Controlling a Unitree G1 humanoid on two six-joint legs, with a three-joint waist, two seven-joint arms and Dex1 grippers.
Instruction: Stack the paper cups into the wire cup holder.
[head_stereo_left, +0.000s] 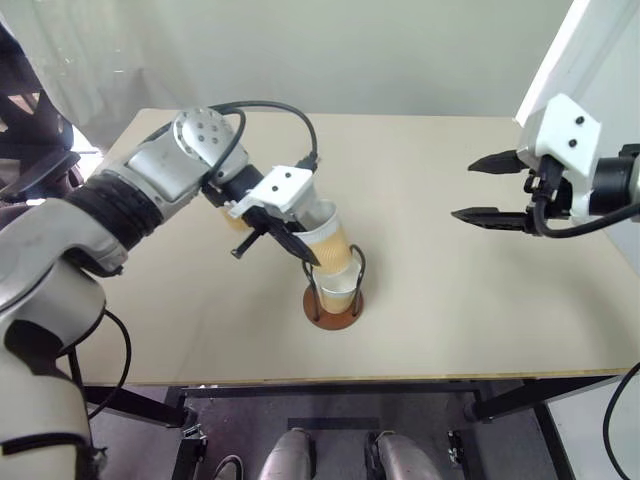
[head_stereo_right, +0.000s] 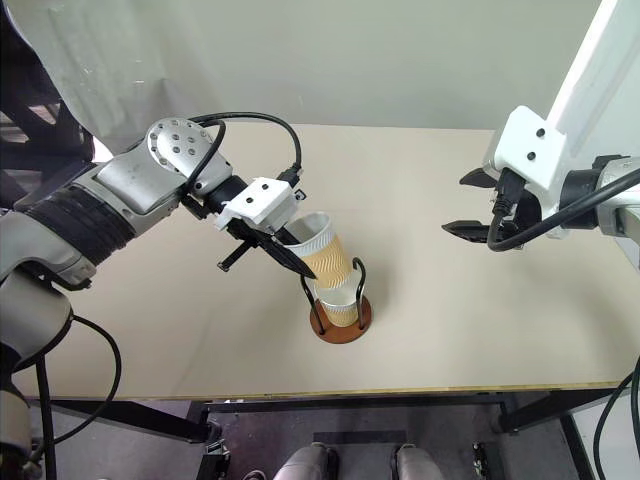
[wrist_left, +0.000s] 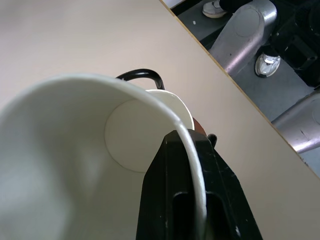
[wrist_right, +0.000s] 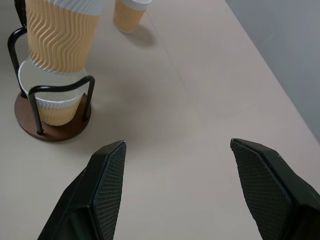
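Both head eyes look down over the table (stereo pair), wrist cameras close, sharing the wire cup holder.

Blocking the way down into the wire cup holder: a seated paper cup, a tilted cup above it, the left gripper clamping that rim. Leaving open tabletop between holder and right gripper. Standing behind, well apart: a third cup.
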